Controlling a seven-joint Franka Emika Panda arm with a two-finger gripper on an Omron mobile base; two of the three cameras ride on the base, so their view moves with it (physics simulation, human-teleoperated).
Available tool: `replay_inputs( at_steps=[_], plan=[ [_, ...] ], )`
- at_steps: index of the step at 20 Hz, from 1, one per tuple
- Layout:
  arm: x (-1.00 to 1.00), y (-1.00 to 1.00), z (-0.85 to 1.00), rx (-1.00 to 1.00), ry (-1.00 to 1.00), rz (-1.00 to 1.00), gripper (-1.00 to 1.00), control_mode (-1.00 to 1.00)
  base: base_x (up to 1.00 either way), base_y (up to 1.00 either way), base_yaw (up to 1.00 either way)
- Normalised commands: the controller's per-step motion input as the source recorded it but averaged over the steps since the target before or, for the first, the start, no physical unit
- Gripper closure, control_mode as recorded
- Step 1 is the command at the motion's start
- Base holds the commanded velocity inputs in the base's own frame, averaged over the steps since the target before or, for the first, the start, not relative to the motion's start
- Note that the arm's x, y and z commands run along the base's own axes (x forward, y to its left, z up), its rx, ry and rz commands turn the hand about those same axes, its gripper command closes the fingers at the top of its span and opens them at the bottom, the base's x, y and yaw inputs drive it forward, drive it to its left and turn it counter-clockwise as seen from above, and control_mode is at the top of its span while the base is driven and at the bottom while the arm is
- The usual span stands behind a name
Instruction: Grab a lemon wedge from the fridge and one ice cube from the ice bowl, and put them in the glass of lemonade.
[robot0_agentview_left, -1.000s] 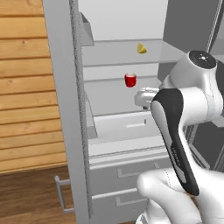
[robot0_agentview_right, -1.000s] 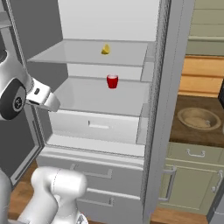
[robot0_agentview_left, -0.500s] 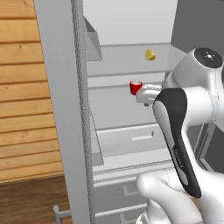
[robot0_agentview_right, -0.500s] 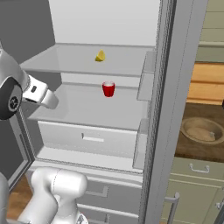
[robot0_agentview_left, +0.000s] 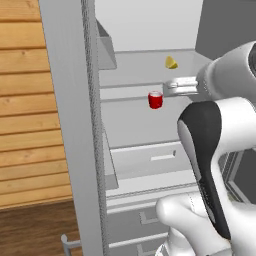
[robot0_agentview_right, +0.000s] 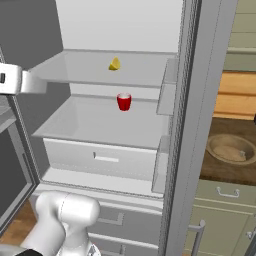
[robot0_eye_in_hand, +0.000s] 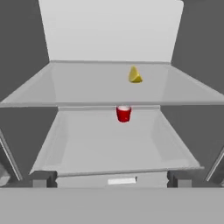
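One small bright yellow lemon wedge (robot0_eye_in_hand: 135, 75) was seen at 12 o'clock on the upper fridge shelf (robot0_eye_in_hand: 78, 85), one red cup (robot0_eye_in_hand: 124, 113) below; the gripper (robot0_eye_in_hand: 111, 179) was spread wide.

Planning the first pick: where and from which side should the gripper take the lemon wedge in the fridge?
Grip the lemon wedge across its narrow flanks, coming in level from the open front of the fridge. It sits alone about midway back on the upper shelf, point up. The open gripper already faces it.
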Motion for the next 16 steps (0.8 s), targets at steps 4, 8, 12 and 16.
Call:
replay_inputs(
  at_steps=[4,8,12,16],
  plan=[
    [0.90,-0.40,0.24,-0.06,0.06,0.04,-1.00,-1.00,0.00,0.00,0.00],
    [1.00,-0.59,-0.36,-0.02,0.17,0.00,-1.00,-1.00,0.00,0.00,0.00],
    [1.00,-0.77,-0.41,0.00,0.15,0.00,-1.00,-1.00,0.00,0.00,0.00],
    [0.99,-0.50,-0.09,0.00,0.20,0.00,-1.00,-1.00,0.00,0.00,0.00]
  ],
)
